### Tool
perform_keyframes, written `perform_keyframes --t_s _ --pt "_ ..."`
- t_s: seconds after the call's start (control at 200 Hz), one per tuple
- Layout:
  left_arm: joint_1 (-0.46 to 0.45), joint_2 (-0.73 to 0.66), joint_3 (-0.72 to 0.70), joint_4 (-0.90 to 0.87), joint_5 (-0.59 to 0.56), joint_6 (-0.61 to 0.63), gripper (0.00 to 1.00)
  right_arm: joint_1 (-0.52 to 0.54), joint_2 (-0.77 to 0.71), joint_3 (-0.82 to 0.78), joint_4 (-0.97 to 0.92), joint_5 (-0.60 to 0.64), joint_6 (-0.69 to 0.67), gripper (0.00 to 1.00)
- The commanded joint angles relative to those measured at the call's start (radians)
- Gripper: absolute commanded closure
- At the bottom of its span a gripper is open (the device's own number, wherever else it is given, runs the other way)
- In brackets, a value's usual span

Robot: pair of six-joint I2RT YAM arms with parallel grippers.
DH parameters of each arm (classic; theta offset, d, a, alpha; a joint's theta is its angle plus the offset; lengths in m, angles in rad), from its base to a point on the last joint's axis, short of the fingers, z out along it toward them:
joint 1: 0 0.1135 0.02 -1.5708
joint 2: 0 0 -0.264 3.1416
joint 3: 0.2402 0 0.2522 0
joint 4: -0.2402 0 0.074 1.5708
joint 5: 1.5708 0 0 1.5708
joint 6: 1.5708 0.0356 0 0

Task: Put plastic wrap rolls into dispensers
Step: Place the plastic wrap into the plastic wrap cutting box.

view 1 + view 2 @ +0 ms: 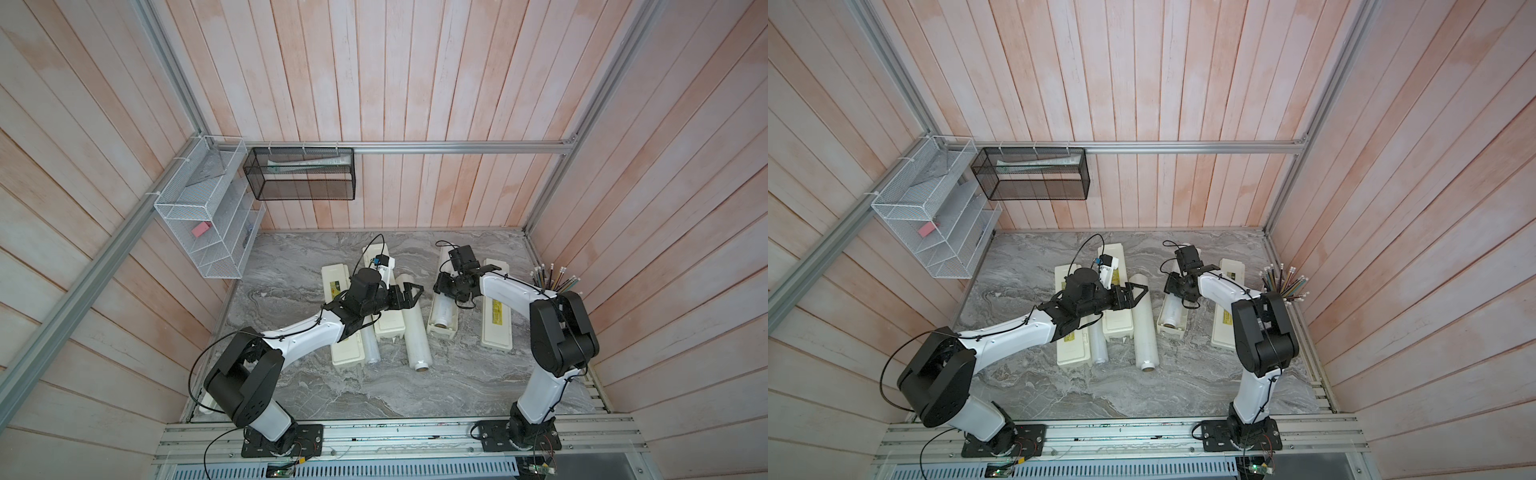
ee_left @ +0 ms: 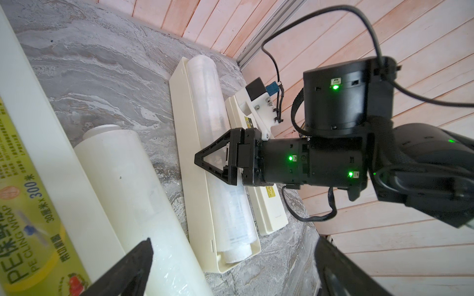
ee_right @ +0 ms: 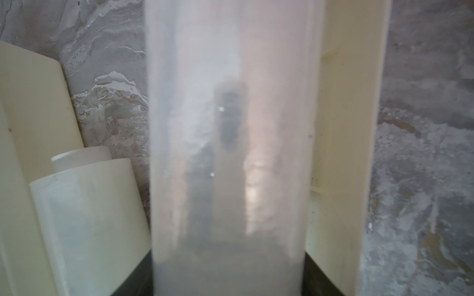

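A grey marbled bench (image 1: 311, 386) carries everything. Two long cream-white plastic dispenser boxes with yellow-green lid labels lie shut, side by side. These are the left box (image 1: 348, 353) and the middle box (image 1: 390, 326), both partly under the left arm. Nearer the right arm lies an open cream dispenser trough (image 2: 197, 205). Beyond it, apart from it, is a cream labelled piece (image 1: 496, 328); whether this is that trough's lid I cannot tell.

There are three long translucent-white plastic wrap rolls. The thick loose roll (image 1: 415, 336) lies on the bench between the middle box and the open trough, with its core end towards the robot bases. The thin roll (image 1: 370, 349) lies in the gap between the left box and the middle box, mostly hidden by the left arm. The seated roll (image 1: 444, 309) lies inside the open trough.

The left end effector (image 1: 417, 296) hangs over the far part of the thick loose roll, spread wide and holding nothing. The right end effector (image 1: 439, 287) is down on the seated roll, its fingers narrowed against both sides of it. That roll fills the right wrist view.

A bunch of pencils (image 1: 555, 280) stands at the bench's right edge.
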Motion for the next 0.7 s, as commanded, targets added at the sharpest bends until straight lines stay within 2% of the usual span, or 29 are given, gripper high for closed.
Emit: perform_keyframes --t_s 0.0,0.285,0.695 --pt "0.006 0.016 -0.011 0.023 0.022 -0.002 0.0 0.005 -0.002 0.008 0.058 0.027 0.003 0.42" --pt "0.001 0.05 0.013 0.022 0.038 0.007 0.0 0.005 -0.012 0.002 0.049 0.025 -0.009 0.27" --pt "-0.031 0.109 0.135 -0.053 0.032 0.07 0.02 0.002 -0.117 0.025 -0.002 0.022 -0.064 0.24"
